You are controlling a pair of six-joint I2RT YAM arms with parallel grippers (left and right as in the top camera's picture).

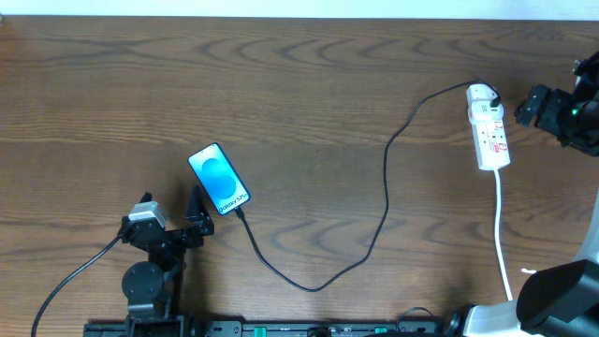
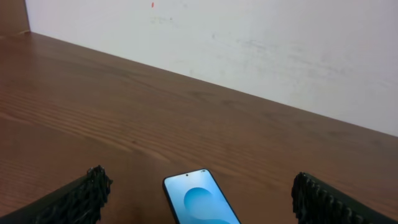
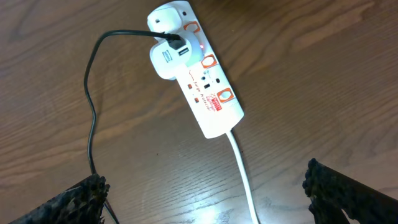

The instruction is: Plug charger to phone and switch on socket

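The phone (image 1: 220, 178) lies face up on the wooden table, blue screen lit; it also shows in the left wrist view (image 2: 200, 202). The black charger cable (image 1: 386, 201) runs from the phone's lower end across the table to a white adapter plugged into the socket (image 1: 488, 137). In the right wrist view the socket (image 3: 205, 93) has a red light lit beside the adapter, and the cable (image 3: 91, 124) leaves to the left. My left gripper (image 2: 199, 200) is open, just in front of the phone. My right gripper (image 3: 205, 193) is open, above the table near the socket's white cord (image 3: 244, 174).
The socket's thick white cord (image 1: 504, 239) runs toward the table's front edge. A white wall (image 2: 249, 43) stands beyond the table's far edge in the left wrist view. The arm bases sit at the front edge.
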